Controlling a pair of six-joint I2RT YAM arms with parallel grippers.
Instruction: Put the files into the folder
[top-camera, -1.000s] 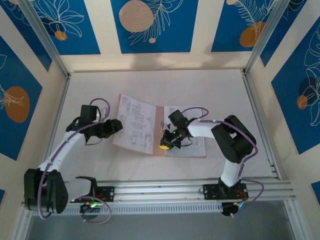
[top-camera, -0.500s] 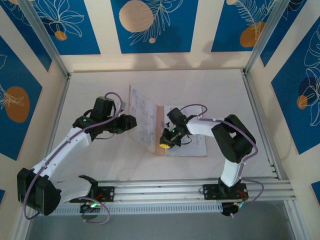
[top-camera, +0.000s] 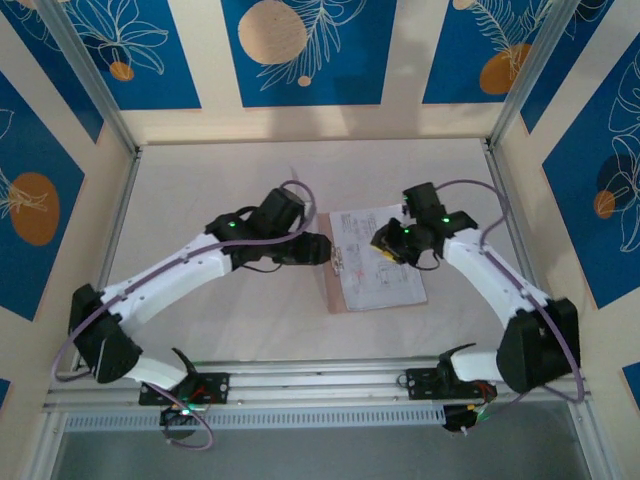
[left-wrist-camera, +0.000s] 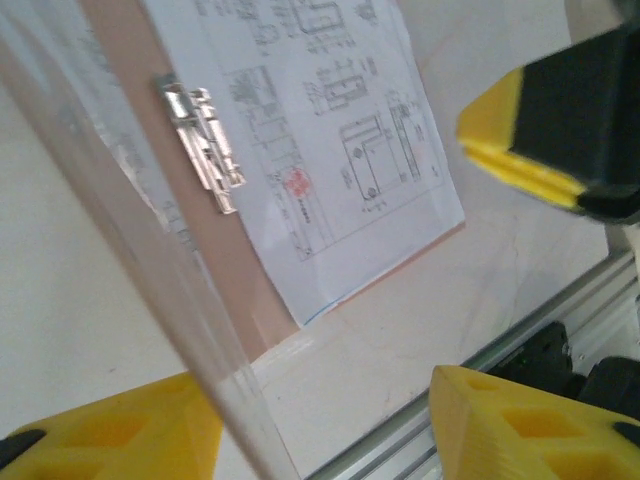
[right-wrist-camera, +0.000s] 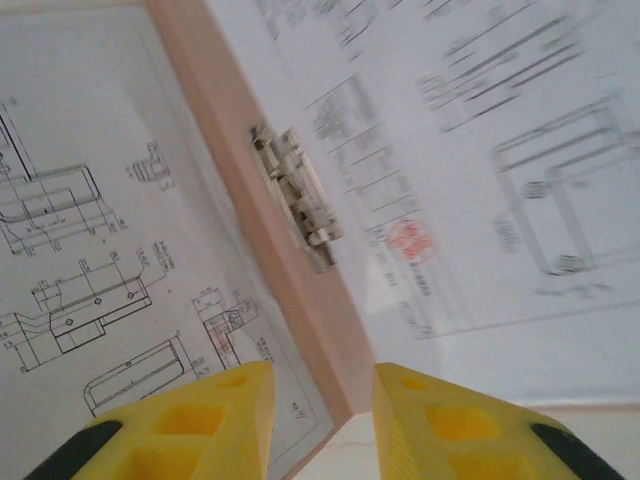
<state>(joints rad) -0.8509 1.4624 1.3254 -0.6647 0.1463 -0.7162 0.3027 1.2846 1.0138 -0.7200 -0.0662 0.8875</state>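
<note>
Blue panels with orange discs wall in a pale tabletop (top-camera: 220, 170). On it lies the pinkish-tan folder (top-camera: 336, 290), with a white printed sheet (top-camera: 385, 275) on top of it. The two arms reach in toward it from either side.

The left claw (top-camera: 322, 250) hangs at the folder's left edge, beside the spine. Its yellow fingers (left-wrist-camera: 110, 430) stand well apart and grip nothing. From its wrist camera, a thin pale edge, blurred, slants down between the fingers. Whether that edge touches either finger cannot be told. Beyond the claw are a small metal clip (left-wrist-camera: 200, 145) on the tan strip and the drawing sheet to the right of it.

The right claw (top-camera: 383, 245) hovers over the upper part of the sheet, near the left claw. Its fingers (right-wrist-camera: 200, 410) are parted a little and hold nothing. Ahead of them the folder's tan spine runs away, with printed paper on both sides, the right side blurred.
</note>
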